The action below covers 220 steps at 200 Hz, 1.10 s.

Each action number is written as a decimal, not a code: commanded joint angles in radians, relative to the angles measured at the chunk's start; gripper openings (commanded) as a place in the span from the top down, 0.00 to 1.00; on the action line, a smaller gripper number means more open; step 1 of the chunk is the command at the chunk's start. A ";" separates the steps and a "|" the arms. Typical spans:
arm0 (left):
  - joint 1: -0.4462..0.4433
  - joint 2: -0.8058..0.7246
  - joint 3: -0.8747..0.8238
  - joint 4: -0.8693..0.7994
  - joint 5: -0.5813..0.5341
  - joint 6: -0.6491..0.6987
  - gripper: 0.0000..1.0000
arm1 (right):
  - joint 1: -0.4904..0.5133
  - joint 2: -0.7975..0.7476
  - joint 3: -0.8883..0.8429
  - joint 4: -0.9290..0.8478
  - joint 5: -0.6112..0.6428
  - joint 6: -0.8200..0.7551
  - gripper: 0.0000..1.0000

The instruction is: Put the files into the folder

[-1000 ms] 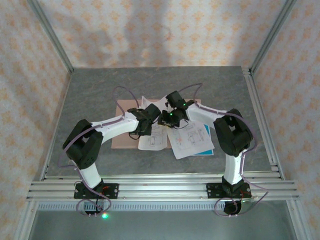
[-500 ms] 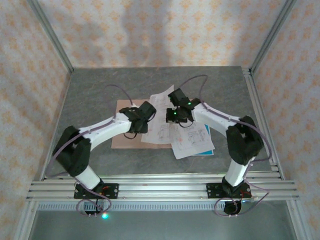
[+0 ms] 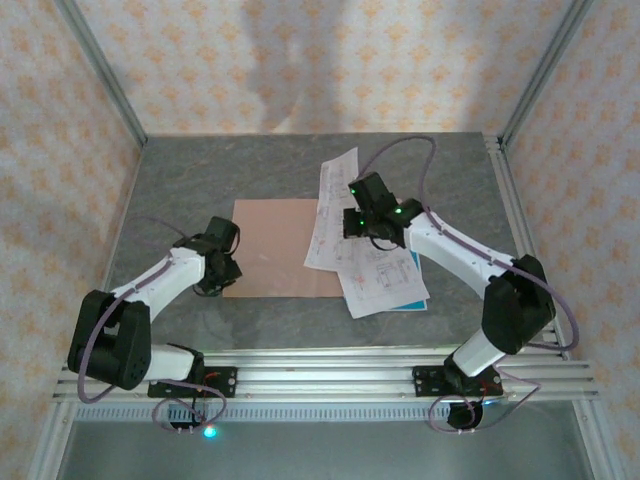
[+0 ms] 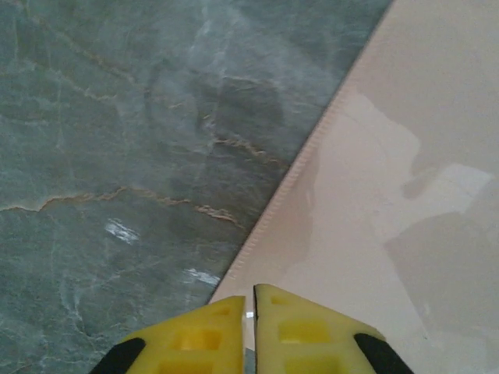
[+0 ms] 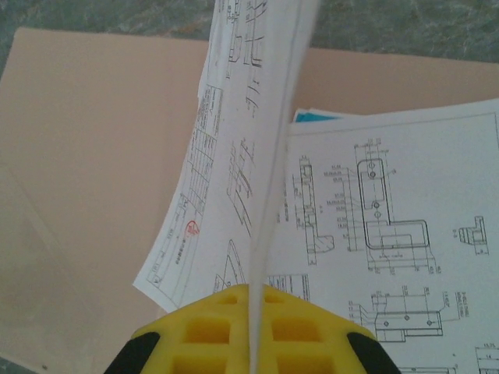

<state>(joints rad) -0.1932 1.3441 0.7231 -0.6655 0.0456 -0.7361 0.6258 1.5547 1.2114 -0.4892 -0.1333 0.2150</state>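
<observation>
Progress early: folder (image 3: 270,245) lies flat, seemingly closed, its inside hidden, nothing visibly filed. Right gripper (image 5: 253,298) is clamped on one white sheet (image 5: 242,140), raised on edge over the folder's right side. Other files (image 3: 385,280) and teal sheet (image 3: 412,304) lie just right of it. Left gripper (image 4: 249,312) has its jaws nearly together at the folder's near-left edge; whether they pinch it is unclear.

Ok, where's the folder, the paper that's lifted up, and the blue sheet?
folder (image 3: 275,248), top view, bare middle of its flat card.
lifted paper (image 3: 338,185), top view, its raised upper part.
blue sheet (image 5: 316,117), right wrist view, the corner that peeks out.
</observation>
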 commanded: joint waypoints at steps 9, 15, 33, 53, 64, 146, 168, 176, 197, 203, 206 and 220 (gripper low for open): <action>0.056 -0.008 -0.043 0.053 0.037 0.008 0.96 | 0.012 -0.068 -0.049 0.040 -0.028 0.000 1.00; 0.066 -0.006 -0.047 0.061 0.041 0.010 0.98 | 0.020 -0.073 -0.054 0.044 -0.031 0.005 1.00; 0.083 0.011 -0.047 0.076 0.048 0.020 1.00 | 0.051 -0.071 -0.055 0.043 -0.017 0.013 1.00; 0.087 0.038 -0.038 0.087 0.055 0.030 1.00 | 0.083 -0.057 -0.054 0.052 -0.003 0.028 1.00; 0.089 0.049 -0.034 0.090 0.058 0.032 1.00 | 0.098 -0.050 -0.051 0.054 0.003 0.034 1.00; 0.088 0.029 -0.034 0.083 0.051 0.041 1.00 | 0.126 -0.027 -0.055 0.102 -0.031 0.072 1.00; 0.092 0.028 -0.031 0.078 0.047 0.046 1.00 | 0.126 -0.010 -0.059 0.127 -0.056 0.083 1.00; 0.097 0.029 -0.032 0.074 0.045 0.049 1.00 | 0.126 -0.003 -0.061 0.137 -0.064 0.085 1.00; 0.120 0.026 -0.029 0.061 0.041 0.060 1.00 | 0.117 0.016 -0.062 0.163 -0.098 0.089 1.00; 0.128 0.025 -0.027 0.056 0.040 0.065 1.00 | 0.112 0.021 -0.065 0.173 -0.111 0.090 1.00; 0.133 0.024 -0.027 0.055 0.041 0.067 1.00 | 0.109 0.023 -0.065 0.178 -0.117 0.090 1.00; 0.153 0.027 -0.025 0.050 0.051 0.076 1.00 | 0.092 0.040 -0.071 0.208 -0.161 0.091 1.00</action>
<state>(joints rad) -0.0711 1.3941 0.6846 -0.5800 0.1009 -0.6941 0.7414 1.5677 1.1568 -0.3542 -0.2306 0.2913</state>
